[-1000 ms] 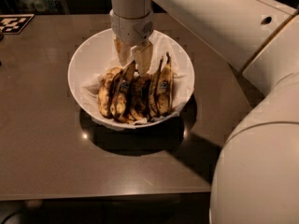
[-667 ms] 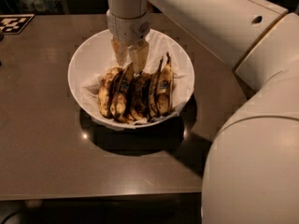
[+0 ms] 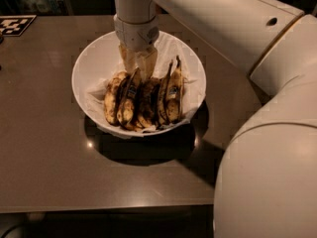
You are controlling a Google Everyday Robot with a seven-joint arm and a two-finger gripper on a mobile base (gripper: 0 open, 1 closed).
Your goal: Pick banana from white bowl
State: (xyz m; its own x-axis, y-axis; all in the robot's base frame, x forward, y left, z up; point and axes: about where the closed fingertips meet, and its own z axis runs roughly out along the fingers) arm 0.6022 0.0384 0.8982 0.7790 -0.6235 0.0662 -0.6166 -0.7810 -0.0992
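The robot's two-fingered hand hangs inside the deep round glossy white bowl, its tan fingers a little apart and holding nothing that I can see. Directly beneath the fingertips lies the upper end of the long yellow banana, blotched brown-black and with a bluish sticker near its middle. It lies in the near half of the bowl and runs from the hand towards the near rim. The main risk, as I judge it, is crowding. A shorter brown banana presses against it on one side of the hand and a dark cluster of bananas on the other, so the narrow finger gap may catch a neighbour or land on top of the fruit rather than around it. Fruit this overripe will likely be soft, and a hard pinch at the thin end could split the skin or tear the tip, leaving the body behind. A grip so far from the middle would also let the banana swing and slip as it rises. The crumpled white paper lining beside the hand could snag a finger and drag. A push into the wall might skid the bowl across the dark brown bench.
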